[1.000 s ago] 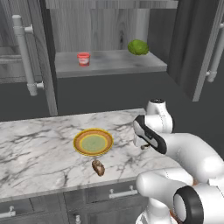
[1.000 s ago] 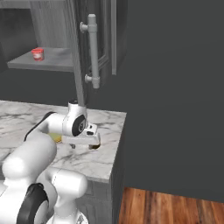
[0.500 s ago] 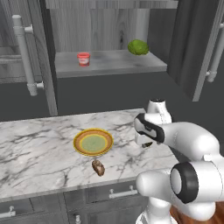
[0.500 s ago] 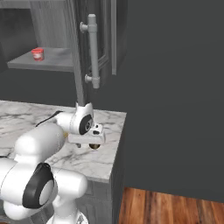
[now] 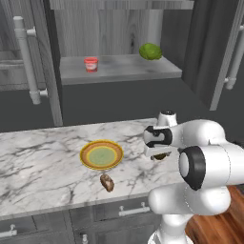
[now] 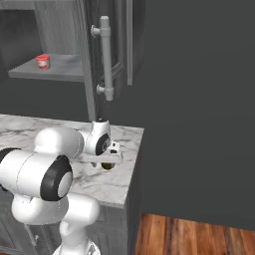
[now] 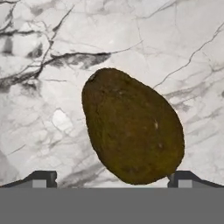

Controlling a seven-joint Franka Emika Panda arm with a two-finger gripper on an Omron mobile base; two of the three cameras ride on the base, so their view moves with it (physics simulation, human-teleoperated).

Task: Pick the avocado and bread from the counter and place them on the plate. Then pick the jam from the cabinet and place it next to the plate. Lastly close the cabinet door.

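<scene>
End effector [image 7: 109, 180] now lower, wide apart astride the avocado [image 7: 131, 126].

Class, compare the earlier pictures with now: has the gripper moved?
Yes. In the left base view the gripper has dropped toward the counter, farther below the cabinet shelf, over the avocado.

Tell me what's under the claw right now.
The avocado lies on the marble counter directly under the open claw, between its fingertips. The counter patch beneath the avocado is covered, so it can't be seen.

Kitchen: marble counter [image 5: 43, 167], wall cabinet [image 5: 119, 71], drawers [image 5: 114, 209].
</scene>
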